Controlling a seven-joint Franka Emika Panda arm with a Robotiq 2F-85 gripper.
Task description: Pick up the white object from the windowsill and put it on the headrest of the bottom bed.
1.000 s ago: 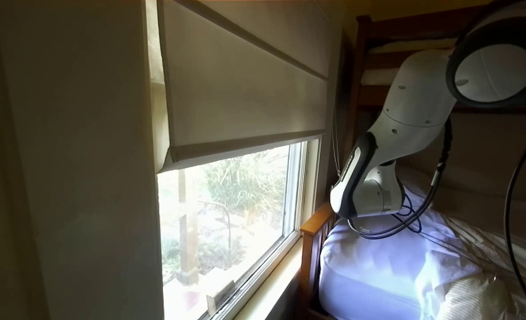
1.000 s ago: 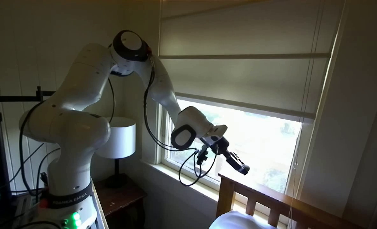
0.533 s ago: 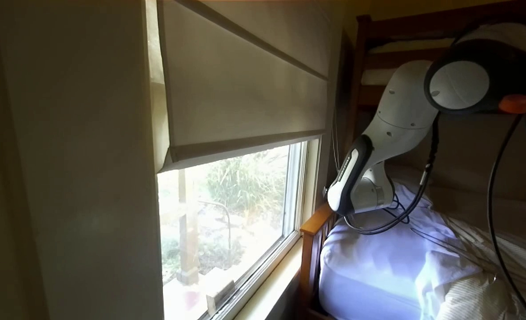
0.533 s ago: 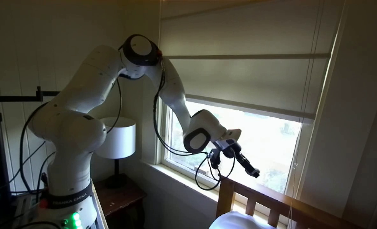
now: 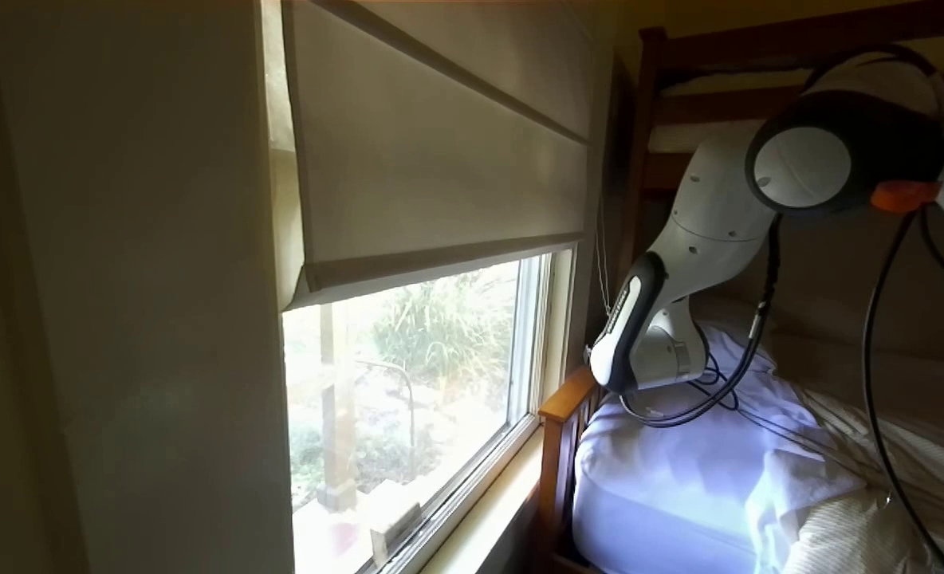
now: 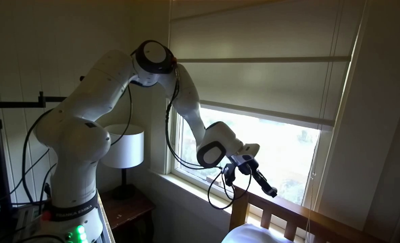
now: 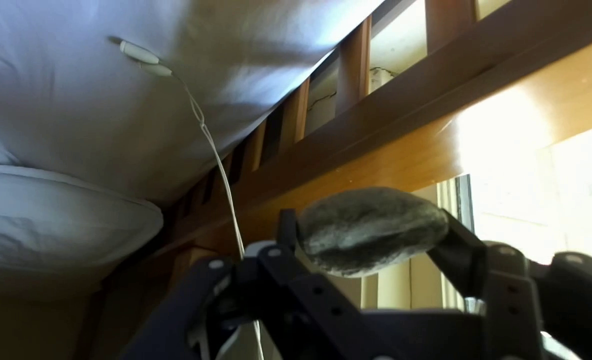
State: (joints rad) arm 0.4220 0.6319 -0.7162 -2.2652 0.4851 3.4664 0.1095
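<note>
My gripper is shut on a rounded oval whitish-grey object, pinched between its two fingertips. In an exterior view the gripper points down and right, overlapping the top edge of the orange-brown headrest; the gap between them cannot be told, and the held object cannot be made out there. The headrest also shows in the wrist view, behind the object, and in an exterior view, where the arm hides the gripper. The bottom bed has white bedding. The pale windowsill runs below the window.
A white blind cord with tassels hangs near the gripper in the wrist view, and shows in an exterior view. Dark upper bunk rails rise behind the arm. A lamp stands on a side table near the robot base.
In an exterior view the arm has swung right along the window, then lowered a little, bringing the gripper down to the headrest's top edge. The grip seems unchanged.
</note>
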